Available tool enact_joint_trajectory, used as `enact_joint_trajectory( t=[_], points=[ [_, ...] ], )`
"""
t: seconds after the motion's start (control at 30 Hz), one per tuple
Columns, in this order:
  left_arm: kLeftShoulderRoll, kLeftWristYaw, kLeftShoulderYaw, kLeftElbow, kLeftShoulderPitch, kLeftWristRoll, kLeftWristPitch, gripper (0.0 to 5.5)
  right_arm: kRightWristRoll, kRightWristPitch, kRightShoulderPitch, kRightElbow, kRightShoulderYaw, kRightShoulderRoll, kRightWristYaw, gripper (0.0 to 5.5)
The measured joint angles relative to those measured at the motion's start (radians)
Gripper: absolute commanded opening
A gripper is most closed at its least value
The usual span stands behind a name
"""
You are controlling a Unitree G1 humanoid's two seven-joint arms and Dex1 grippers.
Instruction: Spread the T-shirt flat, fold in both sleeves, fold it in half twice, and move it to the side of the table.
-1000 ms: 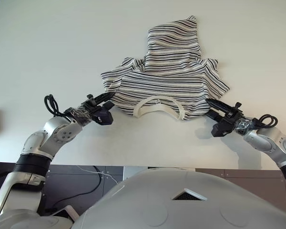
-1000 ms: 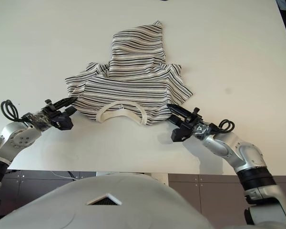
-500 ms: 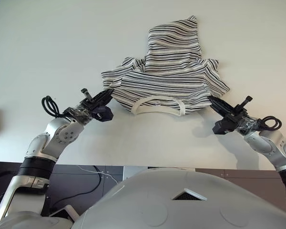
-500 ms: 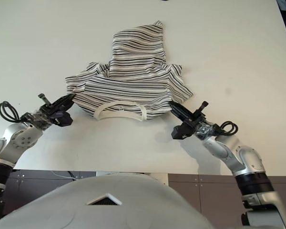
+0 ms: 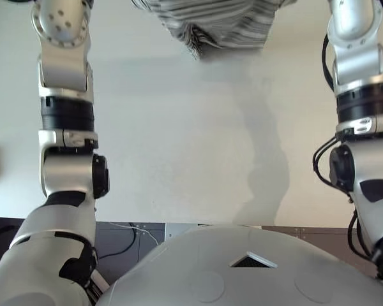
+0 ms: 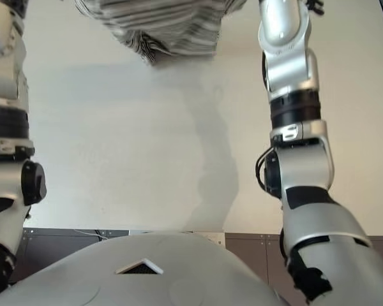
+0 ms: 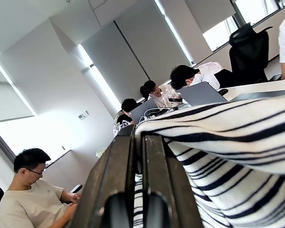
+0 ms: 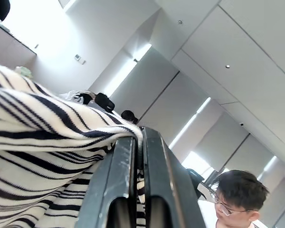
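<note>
Black-and-white striped T-shirt (image 5: 225,27) hangs bunched at the top edge of the head views, between the two arms, over the far part of the table (image 5: 179,146). Only its lower, crumpled part is in frame there, and the rest runs out past the top. It looks clear of the tabletop, but contact at its lowest fold can't be confirmed.

Left arm (image 5: 65,95) stands upright on the left side, its upper end cut off by the frame. Right arm (image 5: 356,76) stands upright on the right side, cut off the same way, with a black cable (image 5: 325,60) looping along its inner side. Both arms flank the shirt, which spans the gap between them.

Left wrist view: left gripper (image 7: 138,138) has its dark fingers (image 7: 157,175) pressed almost together, with striped cloth pinched in the narrow slot. A thick fold of the shirt drapes off one side of the fingers, and a strip of stripes shows in the slot lower down.

Right wrist view: right gripper (image 8: 139,135) is the same, its fingers (image 8: 115,175) squeezed close on a fold of the shirt. Cloth bulges over one side and shows again in the gap between the fingers.

White tabletop below the shirt is plain and matte, its near edge running along above a dark floor (image 5: 115,245).
</note>
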Motion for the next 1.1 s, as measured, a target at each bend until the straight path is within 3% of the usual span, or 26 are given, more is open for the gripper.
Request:
enact_joint_trajectory(
  t=[0.17, 0.3, 0.4, 0.5, 0.63, 0.8, 0.93, 1.03, 1.1],
  points=[
    [-0.01, 0.119, -0.032, 0.428, -0.402, 0.109, -0.097, 0.11, -0.031, -0.032, -0.345, 0.335, -0.008, 0.01, -0.231, 0.15],
    [-0.009, 0.127, -0.046, 0.538, -0.459, 0.139, -0.144, 0.11, -0.046, -0.061, -0.386, 0.42, 0.009, 0.01, -0.266, 0.15],
    [-0.007, 0.047, -0.039, 0.476, -0.392, 0.109, -0.215, 0.11, -0.013, -0.134, -0.325, 0.368, 0.005, 0.01, -0.204, 0.15],
    [-0.002, -0.107, -0.01, 0.162, -0.113, -0.017, -0.17, 0.11, 0.135, -0.142, -0.071, 0.099, -0.032, 0.009, -0.02, 0.15],
    [0.008, -0.19, 0.026, -0.207, 0.192, -0.197, -0.028, 0.11, 0.366, 0.024, 0.241, -0.29, -0.067, -0.015, 0.129, 0.15],
    [0.081, -0.324, 0.157, -0.651, 0.684, -0.581, 0.215, 0.11, 0.809, 0.297, 0.718, -0.77, -0.185, -0.204, 0.319, 0.15],
    [0.168, -0.535, 0.281, -0.942, 1.135, -0.808, 0.407, 0.11, 1.074, 0.503, 1.163, -1.159, -0.27, -0.38, 0.583, 0.15],
    [0.251, -0.679, 0.327, -1.146, 1.411, -0.841, 0.476, 0.11, 1.134, 0.605, 1.426, -1.43, -0.281, -0.499, 0.735, 0.15],
    [0.335, -0.779, 0.333, -1.299, 1.618, -0.743, 0.486, 0.49, 1.123, 0.679, 1.612, -1.655, -0.281, -0.614, 0.842, 0.35]
  ],
)
